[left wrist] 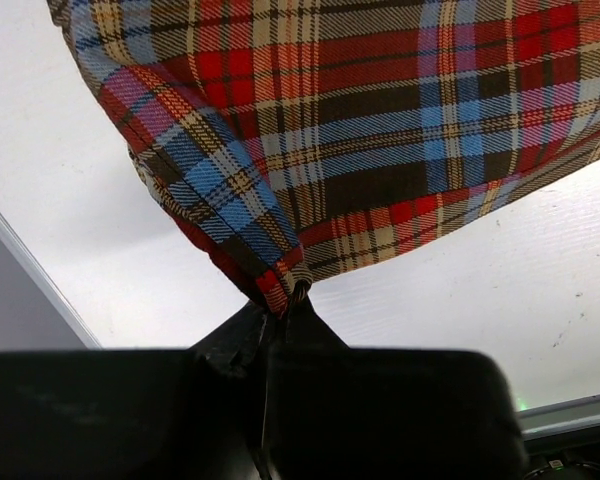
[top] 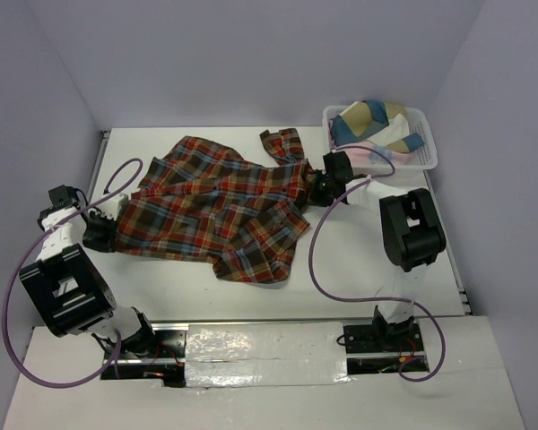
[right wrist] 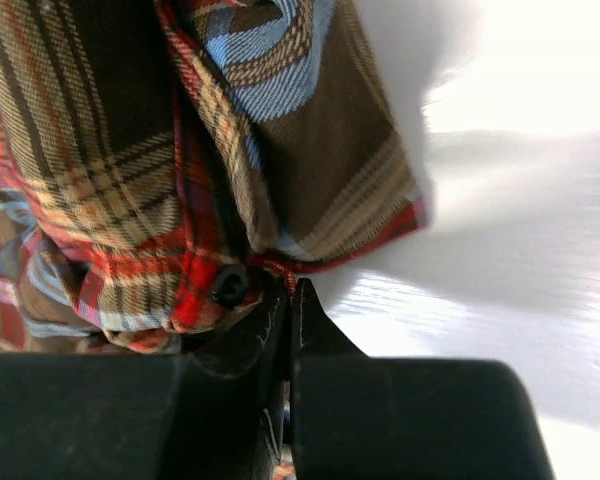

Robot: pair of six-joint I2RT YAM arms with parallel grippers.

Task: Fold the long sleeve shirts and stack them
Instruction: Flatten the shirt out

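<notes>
A red-orange, brown and blue plaid flannel shirt (top: pixel 220 206) lies spread and rumpled across the middle of the white table (top: pixel 368 269). My left gripper (top: pixel 108 219) is shut on the shirt's left edge; in the left wrist view the plaid cloth (left wrist: pixel 360 130) is pinched at the fingertips (left wrist: pixel 285 300). My right gripper (top: pixel 318 186) is shut on the shirt's right edge near a sleeve (top: pixel 282 143); in the right wrist view the cloth (right wrist: pixel 130 180) with a black button (right wrist: pixel 229 286) is pinched at the fingertips (right wrist: pixel 288 290).
A white slotted plastic basket (top: pixel 423 143) at the back right holds more cloth in blue, tan and white (top: pixel 372 124). The table's left edge (top: pixel 99 170) is close to my left gripper. Purple cables loop from both arms.
</notes>
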